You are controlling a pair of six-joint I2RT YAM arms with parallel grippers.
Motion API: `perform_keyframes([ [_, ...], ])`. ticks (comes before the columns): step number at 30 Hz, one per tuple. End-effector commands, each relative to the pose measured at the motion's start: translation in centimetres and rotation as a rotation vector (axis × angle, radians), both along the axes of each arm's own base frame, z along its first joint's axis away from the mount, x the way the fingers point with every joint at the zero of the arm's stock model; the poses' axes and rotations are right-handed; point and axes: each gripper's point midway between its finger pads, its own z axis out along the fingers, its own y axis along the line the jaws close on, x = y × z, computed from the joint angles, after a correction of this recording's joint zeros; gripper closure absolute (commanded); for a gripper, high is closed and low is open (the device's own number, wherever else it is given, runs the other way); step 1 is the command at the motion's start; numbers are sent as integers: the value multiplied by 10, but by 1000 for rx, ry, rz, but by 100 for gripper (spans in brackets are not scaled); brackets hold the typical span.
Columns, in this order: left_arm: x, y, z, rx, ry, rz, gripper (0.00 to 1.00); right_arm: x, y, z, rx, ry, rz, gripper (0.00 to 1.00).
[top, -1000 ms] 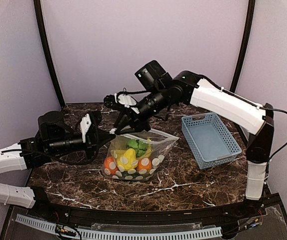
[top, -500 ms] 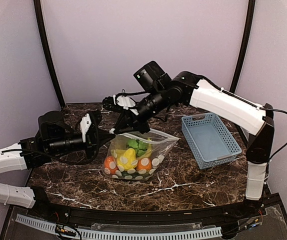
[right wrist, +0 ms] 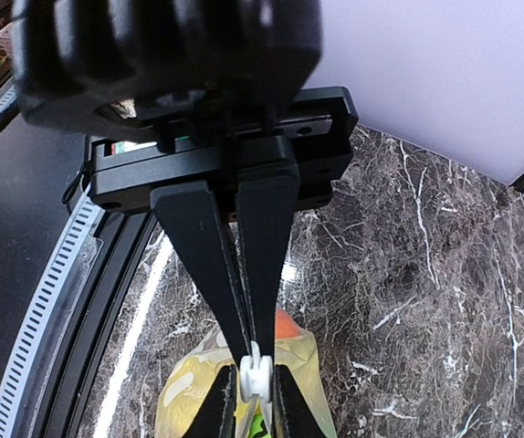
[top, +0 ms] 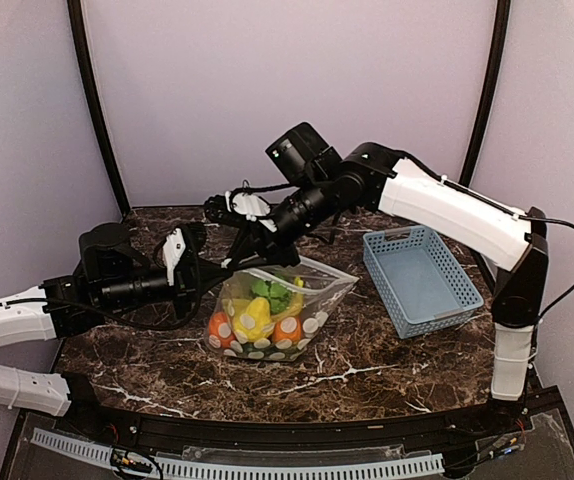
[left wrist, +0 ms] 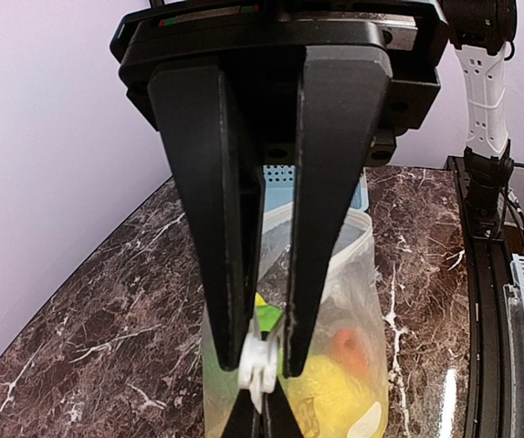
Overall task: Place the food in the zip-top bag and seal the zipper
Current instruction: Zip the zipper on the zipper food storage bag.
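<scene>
Bag: the clear, white-dotted plastic zip-top bag (top: 312,290) stands upright around the middle of the dark marble-patterned surface (top: 387,375). Its base appears to rest there and its mouth is lifted.
Contents: the small plastic toy food (top: 254,318), in yellow, orange and green pieces, sits bunched in the bottom of the bag.
Handling: thin, limp film that is likely slippery. The load is light but sags and would swing if jerked. The stiffest part, and the best hold, is the thin white press-seal zipper (left wrist: 255,372) along the mouth.
Left gripper: the left gripper (left wrist: 264,356) has its jaws drawn narrow, pinching the zipper at the end nearer the left edge.
Right gripper: the right gripper (right wrist: 252,351) has its jaws nearly together, nipping the same white strip from the far side, just beside the left one.
Relation: the strip runs between both sets of fingertips, and the bag body hangs below them.
Seal: I cannot tell how much of the strip is pressed shut.
Nearby: a light-blue slotted plastic basket (top: 422,278) sits toward the right edge, well apart.
</scene>
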Motion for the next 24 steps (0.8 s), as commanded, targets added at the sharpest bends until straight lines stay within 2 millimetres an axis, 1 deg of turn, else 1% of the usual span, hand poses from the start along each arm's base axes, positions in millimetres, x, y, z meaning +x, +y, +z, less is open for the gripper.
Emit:
perform_keyframes([
  [1, 3, 1, 4, -28, -7, 14, 99, -6, 5, 2, 2, 3, 18, 87],
  [3, 3, 1, 6, -31, -8, 14, 99, -6, 6, 1, 2, 3, 20, 87],
  [7, 3, 1, 6, -34, -6, 20, 99, -4, 7, -2, -8, -3, 14, 91],
  [12, 4, 5, 9, -41, -15, 34, 99, 0, 4, -10, -36, -23, 7, 100],
  [13, 4, 7, 9, -41, -18, 43, 99, 2, 3, -11, -43, -34, -3, 100],
  [17, 10, 12, 7, -29, -19, 87, 99, 13, -6, -13, -66, -57, -36, 100],
  [21, 17, 18, 6, -13, -32, 139, 99, 18, -18, -16, -88, -72, -55, 100],
  [24, 20, 22, 5, -7, -37, 168, 99, 25, -28, -21, -113, -73, -83, 100],
])
